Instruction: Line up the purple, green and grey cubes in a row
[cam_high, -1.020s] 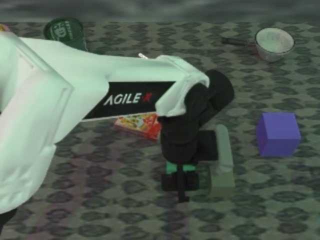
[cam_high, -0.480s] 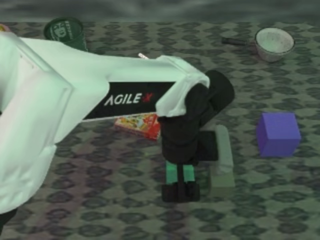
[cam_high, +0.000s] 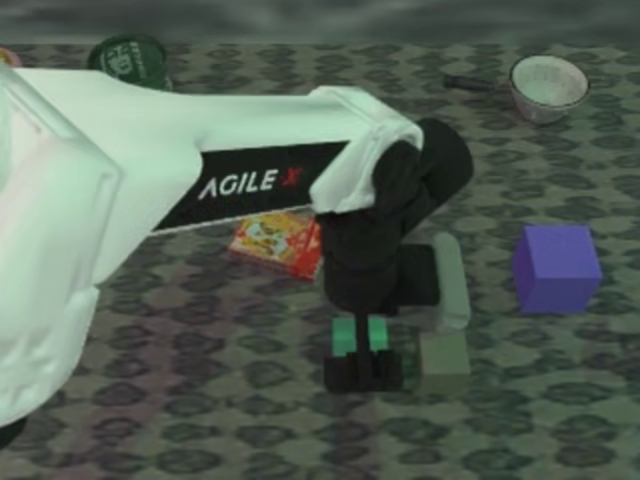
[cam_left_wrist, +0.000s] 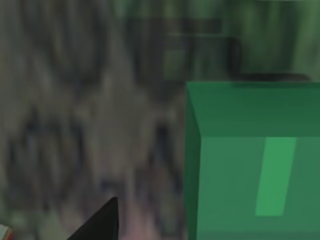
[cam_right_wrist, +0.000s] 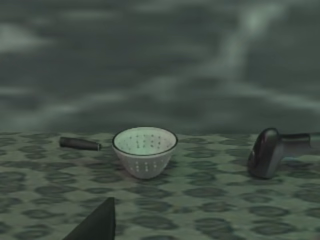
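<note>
My left hand is open over the green cube, low over the worktop. The grey cube sits just beside its right; the purple cube lies farther right.

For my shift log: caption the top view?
Left claw over green cube, beside grey cube; purple cube apart.

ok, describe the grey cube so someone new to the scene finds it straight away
Start from the left arm reaching across the middle of the table; its gripper sits over the green cube. Immediately to the right of that gripper, in the top view, sits the grey cube. It is dull olive-grey and the smallest cube, unlike the bright green one beside it and the bigger purple cube farther right.
</note>
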